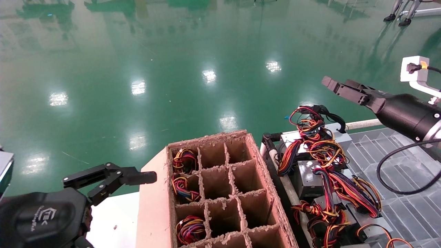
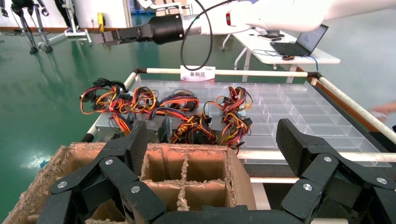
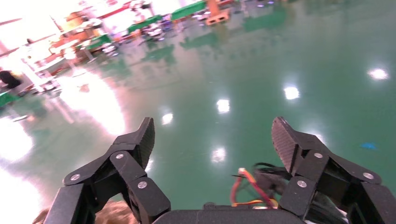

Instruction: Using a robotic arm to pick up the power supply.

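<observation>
While right gripper (image 1: 330, 84) hovers at table height at far right, spread wide, holding nothing, aimed past the tray (image 1: 406, 206); left gripper (image 1: 113, 177) parked near left beside the carton (image 1: 151, 213), also wide open and empty. Power supply: cannot tell which, only grey boxes (image 1: 306, 172) under red-yellow wires (image 1: 324, 151) at tray's left side, below the right gripper. Risk: snagging loose wires on descent, or grabbing a wrong box, given the tangle hiding box tops.

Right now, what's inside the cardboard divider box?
Head view: the cardboard divider box has coloured wire bundles filling three left-column cells; the other visible cells look empty. Any units under those wires are covered, and the nearest row is cut off.
</observation>
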Robot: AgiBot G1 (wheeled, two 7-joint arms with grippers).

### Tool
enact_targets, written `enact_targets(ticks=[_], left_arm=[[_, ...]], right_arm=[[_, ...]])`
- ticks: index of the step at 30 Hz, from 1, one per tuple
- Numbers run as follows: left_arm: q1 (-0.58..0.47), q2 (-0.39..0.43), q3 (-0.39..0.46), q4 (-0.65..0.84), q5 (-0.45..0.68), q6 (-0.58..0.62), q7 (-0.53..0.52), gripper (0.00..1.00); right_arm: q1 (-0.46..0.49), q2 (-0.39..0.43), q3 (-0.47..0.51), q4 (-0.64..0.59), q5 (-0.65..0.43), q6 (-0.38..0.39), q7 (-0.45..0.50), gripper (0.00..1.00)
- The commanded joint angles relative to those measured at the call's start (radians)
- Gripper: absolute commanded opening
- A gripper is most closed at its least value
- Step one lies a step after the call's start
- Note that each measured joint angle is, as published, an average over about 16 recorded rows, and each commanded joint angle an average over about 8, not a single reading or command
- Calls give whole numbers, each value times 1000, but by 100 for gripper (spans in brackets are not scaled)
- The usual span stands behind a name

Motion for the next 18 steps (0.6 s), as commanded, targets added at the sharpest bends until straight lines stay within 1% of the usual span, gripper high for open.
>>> enact_targets(ticks=[1, 15, 18], left_arm=[[0, 0, 0, 0, 0, 0, 0, 100], [0, 0, 0, 0, 0, 0, 0, 100], [0, 0, 0, 0, 0, 0, 0, 100]], right_arm=[[-19, 11, 7, 42, 4, -21, 2, 100], [-156, 85, 54, 345, 35, -172, 17, 100], [-171, 93, 59, 377, 38, -187, 19, 100]])
